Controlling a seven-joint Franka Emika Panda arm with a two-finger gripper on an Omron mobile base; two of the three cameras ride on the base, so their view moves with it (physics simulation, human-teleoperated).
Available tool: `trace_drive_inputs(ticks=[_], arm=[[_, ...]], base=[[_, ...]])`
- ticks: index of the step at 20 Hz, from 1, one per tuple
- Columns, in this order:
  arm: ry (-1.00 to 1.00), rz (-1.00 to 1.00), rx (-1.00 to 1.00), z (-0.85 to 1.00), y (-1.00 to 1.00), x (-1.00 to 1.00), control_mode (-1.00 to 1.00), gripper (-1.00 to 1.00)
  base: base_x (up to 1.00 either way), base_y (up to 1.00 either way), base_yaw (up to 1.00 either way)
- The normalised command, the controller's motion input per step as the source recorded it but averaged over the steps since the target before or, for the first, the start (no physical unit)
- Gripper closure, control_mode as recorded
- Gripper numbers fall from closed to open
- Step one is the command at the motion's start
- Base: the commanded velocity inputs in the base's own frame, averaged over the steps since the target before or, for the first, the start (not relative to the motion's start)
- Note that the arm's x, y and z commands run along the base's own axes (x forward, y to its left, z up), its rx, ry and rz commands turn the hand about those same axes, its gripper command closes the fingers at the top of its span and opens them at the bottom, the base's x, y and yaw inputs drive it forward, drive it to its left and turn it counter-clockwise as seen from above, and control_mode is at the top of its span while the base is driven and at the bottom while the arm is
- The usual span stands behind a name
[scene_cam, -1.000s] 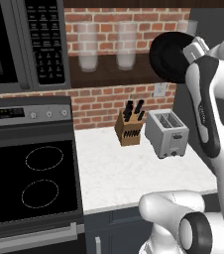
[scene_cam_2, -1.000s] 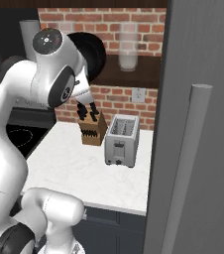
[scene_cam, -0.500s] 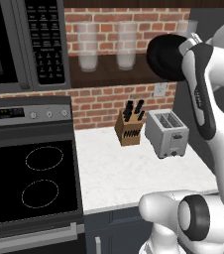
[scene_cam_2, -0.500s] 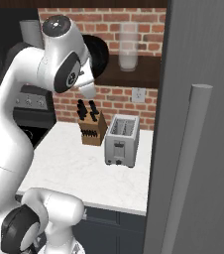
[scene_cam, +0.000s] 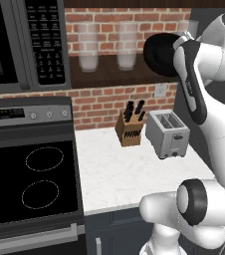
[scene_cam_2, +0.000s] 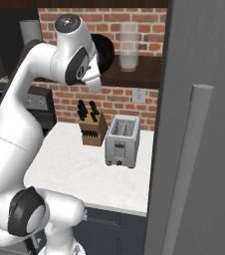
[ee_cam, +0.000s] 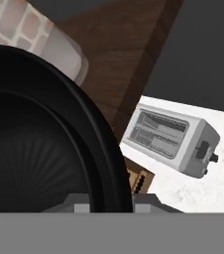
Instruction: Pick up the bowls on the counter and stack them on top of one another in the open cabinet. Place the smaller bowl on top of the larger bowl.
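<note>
A glossy black bowl (scene_cam: 159, 55) hangs tilted on edge in front of the dark wooden cabinet shelf (scene_cam: 114, 77), at its right end. My gripper (scene_cam: 180, 44) is shut on its rim. From the right base view the bowl (scene_cam_2: 104, 50) shows behind the arm's upper joint. In the hand view the bowl (ee_cam: 34, 149) covers the left half, its rim passing between the fingers of my gripper (ee_cam: 111, 207), with the shelf board (ee_cam: 129, 59) behind it. Which of the two bowls this is I cannot tell. The other bowl is out of view. The white counter (scene_cam: 119, 174) holds no bowl.
Two frosted glasses (scene_cam: 88, 47) (scene_cam: 127, 46) stand on the shelf left of the bowl. A toaster (scene_cam: 168, 133) and knife block (scene_cam: 131, 127) sit at the counter's back. Microwave (scene_cam: 20, 45) and stovetop (scene_cam: 30, 184) lie left; a tall grey panel (scene_cam_2: 204, 124) bounds the right.
The arm has carried the bowl a little farther in toward the shelf and the brick wall, at about the same height. Nothing on the counter has moved.
</note>
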Motion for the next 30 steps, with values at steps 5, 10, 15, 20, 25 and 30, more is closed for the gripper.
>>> trace_drive_inputs(ticks=[5, 10, 15, 20, 25, 30], arm=[[0.04, 0.00, 0.00, 0.00, 0.00, 0.57, -1.00, 1.00], [0.07, 0.00, 0.00, -0.16, -0.02, 0.50, -1.00, 1.00], [0.04, 0.00, 0.00, -0.15, -0.04, 0.45, -1.00, 1.00], [0.00, 0.00, 0.00, 0.00, -0.01, 0.54, -1.00, 1.00], [0.01, -0.01, 0.00, 0.00, 0.00, 0.54, -1.00, -1.00], [0.00, 0.00, 0.00, 0.00, 0.00, 0.05, -1.00, -1.00]], base=[[0.00, 0.00, 0.00], [0.00, 0.00, 0.00], [0.00, 0.00, 0.00], [0.00, 0.00, 0.00], [0.00, 0.00, 0.00], [0.00, 0.00, 0.00]])
